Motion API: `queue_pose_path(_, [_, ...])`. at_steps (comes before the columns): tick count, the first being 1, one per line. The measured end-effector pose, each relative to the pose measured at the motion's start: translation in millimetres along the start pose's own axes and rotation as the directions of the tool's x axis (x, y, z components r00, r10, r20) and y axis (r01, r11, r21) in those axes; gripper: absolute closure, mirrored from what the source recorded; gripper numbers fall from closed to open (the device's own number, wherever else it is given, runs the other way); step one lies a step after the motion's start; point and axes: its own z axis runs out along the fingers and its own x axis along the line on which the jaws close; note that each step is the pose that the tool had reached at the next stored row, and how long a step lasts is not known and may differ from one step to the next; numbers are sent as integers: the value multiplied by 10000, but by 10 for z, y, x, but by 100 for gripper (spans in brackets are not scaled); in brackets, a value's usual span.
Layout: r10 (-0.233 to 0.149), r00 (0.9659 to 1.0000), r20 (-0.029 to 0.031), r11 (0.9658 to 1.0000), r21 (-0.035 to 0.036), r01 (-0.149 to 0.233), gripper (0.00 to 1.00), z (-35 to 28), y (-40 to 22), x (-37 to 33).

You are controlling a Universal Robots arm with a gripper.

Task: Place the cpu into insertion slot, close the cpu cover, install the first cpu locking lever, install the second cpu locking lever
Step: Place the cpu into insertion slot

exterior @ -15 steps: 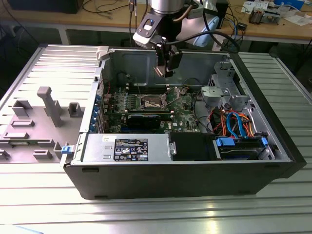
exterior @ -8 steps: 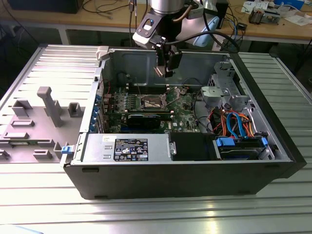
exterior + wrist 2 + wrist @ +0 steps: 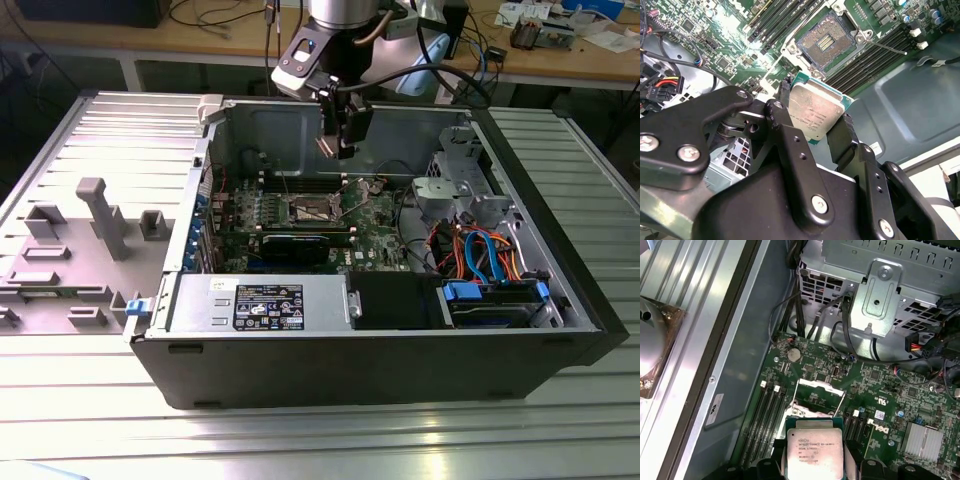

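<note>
ribbed metal bench (image 3: 300, 440) with an open pc case (image 3: 400, 370) lying on it. gripper (image 3: 338, 145) hovers over the motherboard (image 3: 380, 225), clamped on the cpu (image 3: 815, 112) by two opposite sides, above the bare socket (image 3: 826, 42) and apart from it. placing likely needs the chip level, squared to the socket, set straight down, no sliding on pins. cpu: flat square, dull silver lid, green rim, faint print.
</note>
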Motion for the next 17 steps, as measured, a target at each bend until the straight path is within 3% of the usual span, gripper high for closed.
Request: queue_pose_path(17, [346, 9994, 30, 9994, -7, -346, 45, 6, -1, 0])
